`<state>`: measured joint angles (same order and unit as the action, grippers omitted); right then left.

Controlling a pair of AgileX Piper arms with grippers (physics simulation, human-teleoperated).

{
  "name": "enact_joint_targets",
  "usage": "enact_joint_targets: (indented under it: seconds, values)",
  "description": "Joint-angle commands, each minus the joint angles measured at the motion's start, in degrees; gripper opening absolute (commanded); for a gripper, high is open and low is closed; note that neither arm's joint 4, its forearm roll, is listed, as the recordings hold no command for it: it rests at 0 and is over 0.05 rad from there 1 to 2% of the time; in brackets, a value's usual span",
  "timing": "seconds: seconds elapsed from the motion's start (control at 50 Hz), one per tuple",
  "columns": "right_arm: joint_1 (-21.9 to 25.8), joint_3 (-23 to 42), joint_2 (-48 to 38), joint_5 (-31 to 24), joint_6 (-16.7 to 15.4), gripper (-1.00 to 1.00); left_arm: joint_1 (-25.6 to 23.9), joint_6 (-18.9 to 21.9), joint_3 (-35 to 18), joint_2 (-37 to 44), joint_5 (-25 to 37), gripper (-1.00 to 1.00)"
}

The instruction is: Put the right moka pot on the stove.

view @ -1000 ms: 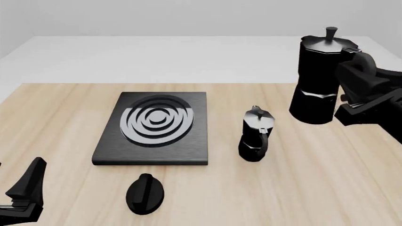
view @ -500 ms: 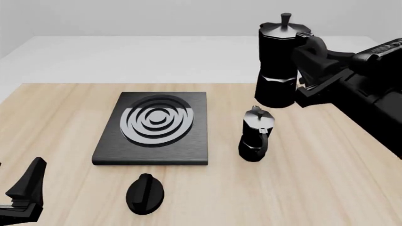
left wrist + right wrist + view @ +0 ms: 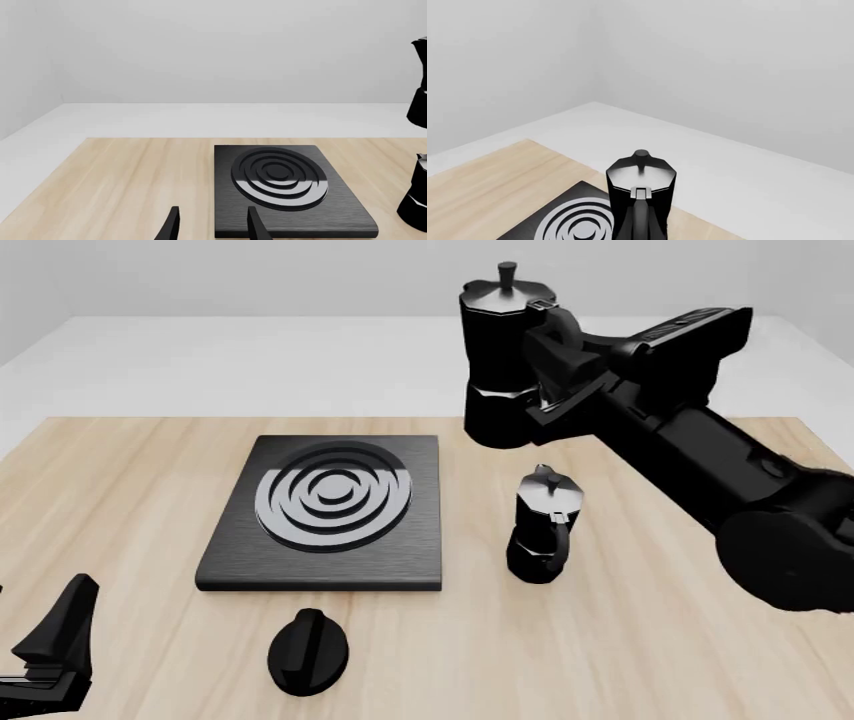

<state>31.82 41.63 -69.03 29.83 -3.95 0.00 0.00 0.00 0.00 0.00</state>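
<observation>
The right moka pot [image 3: 502, 370], faceted black with a silvery lid and top knob, hangs upright in the air, held at its handle side by my right gripper [image 3: 550, 365]. It is above the table, to the right of and beyond the stove [image 3: 334, 510]. In the right wrist view the pot [image 3: 640, 192] fills the lower middle, with the stove's rings [image 3: 577, 227] to its left. Its edge shows in the left wrist view [image 3: 420, 85]. My left gripper [image 3: 54, 650] is open and empty at the near left corner, with the stove [image 3: 287, 190] ahead of it.
The look-alike second moka pot [image 3: 541, 525] stands on the wooden table just right of the stove, below the held pot; it also shows in the left wrist view [image 3: 417, 200]. A black oval knob [image 3: 308, 650] lies in front of the stove.
My right arm has carried the held pot leftward and a little higher, from the table's right edge to above the second pot. The left arm has not moved.
</observation>
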Motion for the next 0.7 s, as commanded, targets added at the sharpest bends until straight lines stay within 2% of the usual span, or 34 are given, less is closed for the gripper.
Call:
enact_joint_targets:
  seconds: [0.02,0.24,0.7]
  values:
    - [2.8,4.68,-7.05,4.93,-0.01,-1.0,0.0,0.0,0.0,0.0,0.0,1.0]
    - [4.17,7.79,-13.55,7.73,0.97,-1.0,0.0,0.0,0.0,0.0,0.0,1.0]
    - [7.85,17.14,-25.91,9.36,-0.27,-1.0,0.0,0.0,0.0,0.0,0.0,1.0]
